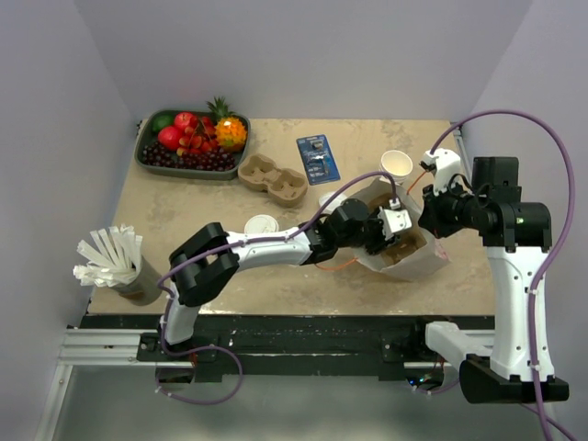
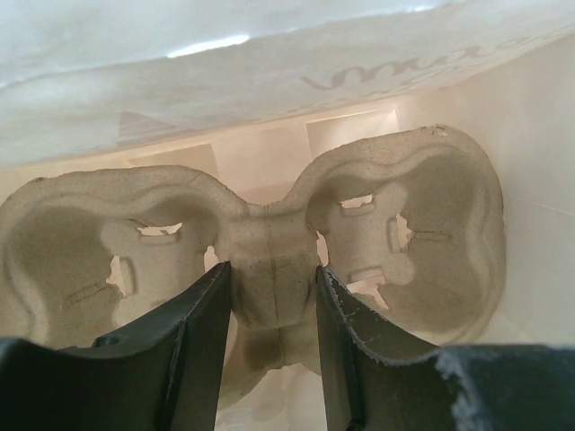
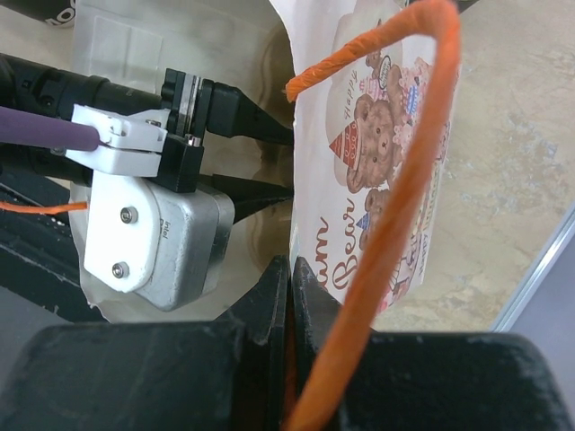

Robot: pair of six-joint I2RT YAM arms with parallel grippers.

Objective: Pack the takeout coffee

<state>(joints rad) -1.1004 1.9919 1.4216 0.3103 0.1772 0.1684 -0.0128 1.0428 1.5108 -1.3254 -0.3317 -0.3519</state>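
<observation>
The setting is a robotics laboratory test cell. Plain grey walls (image 1: 303, 55) enclose a single table (image 1: 184, 230) on three sides. The left arm (image 1: 266, 246) and right arm (image 1: 510, 266) stand on an aluminium rail frame (image 1: 101, 347) at its near edge, with purple cables (image 1: 542, 129) routed openly. The tabletop carries staged props: a fruit tray (image 1: 145, 158), a pulp cup carrier (image 1: 272, 179), a takeout coffee (image 1: 261, 224) and a cup of white paper sticks (image 1: 108, 255).

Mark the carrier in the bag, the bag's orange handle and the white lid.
carrier (image 2: 269, 265), left wrist view, the bridge between its two wells
handle (image 3: 446, 63), right wrist view, right side of its loop
lid (image 1: 261, 223), top view, its centre
</observation>
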